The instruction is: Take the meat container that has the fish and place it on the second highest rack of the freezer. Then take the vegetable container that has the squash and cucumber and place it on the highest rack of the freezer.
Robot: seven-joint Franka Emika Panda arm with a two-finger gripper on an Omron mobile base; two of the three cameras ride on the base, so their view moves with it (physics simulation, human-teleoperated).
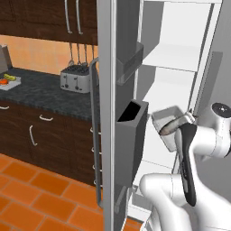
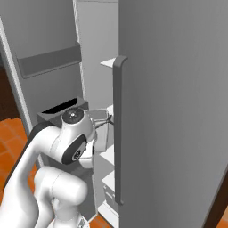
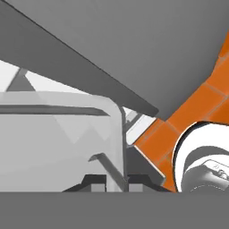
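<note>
One translucent container (image 1: pixel 165 121) is seen inside the open freezer (image 1: pixel 176 58), held up beside the edge of a white shelf; in the left base view a brownish item, possibly the fish (image 1: pixel 168 128), lies in it. One gripper (image 3: pixel 117 181) is present. Its fingers (image 3: pixel 95 180) are pressed nearly together on the container's thin wall (image 3: pixel 118 134), which stands between them in the hand view. Two white shelves (image 1: pixel 170 57) are visible above the container. One door bin (image 1: pixel 131 135), dark and open-topped, hangs on the freezer door just left of the container. One toaster (image 1: pixel 75 78) stands on the dark counter (image 1: pixel 36 90), well apart. One plate (image 1: pixel 9 82) holding colored items sits at the counter's left end.
</note>
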